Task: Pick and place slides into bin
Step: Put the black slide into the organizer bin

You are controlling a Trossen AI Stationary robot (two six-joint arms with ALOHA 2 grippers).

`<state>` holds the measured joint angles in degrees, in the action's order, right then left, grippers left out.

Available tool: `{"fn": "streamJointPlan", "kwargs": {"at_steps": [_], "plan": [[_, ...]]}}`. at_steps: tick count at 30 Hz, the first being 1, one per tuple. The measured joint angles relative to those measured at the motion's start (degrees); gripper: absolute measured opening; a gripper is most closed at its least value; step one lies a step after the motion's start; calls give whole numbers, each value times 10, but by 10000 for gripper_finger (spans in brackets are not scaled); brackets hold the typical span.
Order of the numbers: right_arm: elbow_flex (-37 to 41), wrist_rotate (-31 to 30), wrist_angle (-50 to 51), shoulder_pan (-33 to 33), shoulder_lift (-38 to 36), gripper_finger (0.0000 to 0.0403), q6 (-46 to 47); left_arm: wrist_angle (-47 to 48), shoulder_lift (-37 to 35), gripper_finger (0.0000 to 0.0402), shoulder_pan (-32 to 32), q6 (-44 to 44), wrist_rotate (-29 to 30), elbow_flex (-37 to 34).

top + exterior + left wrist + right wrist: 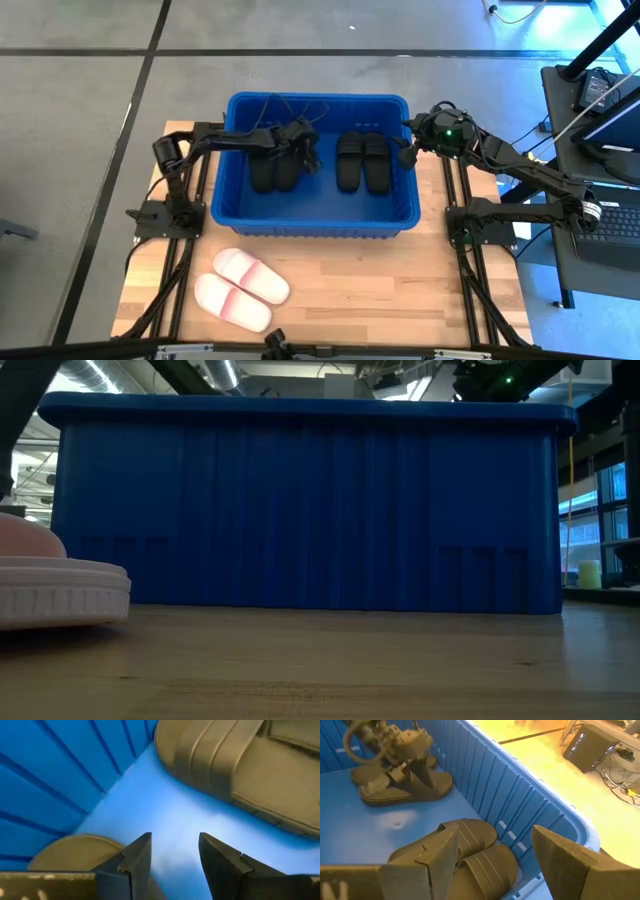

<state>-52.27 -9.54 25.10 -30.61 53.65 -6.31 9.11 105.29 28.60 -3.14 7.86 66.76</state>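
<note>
Your left gripper [303, 142] sits low inside the bin [238, 225], its fingers [132, 862] spread apart with nothing between them but bare blue floor; one black pair [272, 168] lies touching or just beside it, so it has let go. Your right gripper [408, 152] hovers at the bin's right rim, fingers [568, 855] wide apart and empty, just above and beside the other black pair [361, 160], which lies side by side against the right wall. All four black slides are in the bin; the two white slides [240, 285] are what remains, lying together on the bare table [400, 290] in front of the bin, toward its left corner, touching or nearly so along their sides. Their long axes run slantwise, from the left edge of the table down toward its front middle. That is the relation your next move turns on: they lie toward the front and left from both grippers, outside the near wall, and your left arm is plainly the nearer. I judge you must lift the left gripper clear of the rim first, then turn it across a slide's width
</note>
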Motion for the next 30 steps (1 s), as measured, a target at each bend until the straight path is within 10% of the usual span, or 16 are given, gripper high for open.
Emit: {"fn": "streamJointPlan", "kwargs": {"at_steps": [30], "plan": [[0, 0, 0, 0, 0, 251, 3, 88, 19, 158, 27, -68, 115, 2]]}}
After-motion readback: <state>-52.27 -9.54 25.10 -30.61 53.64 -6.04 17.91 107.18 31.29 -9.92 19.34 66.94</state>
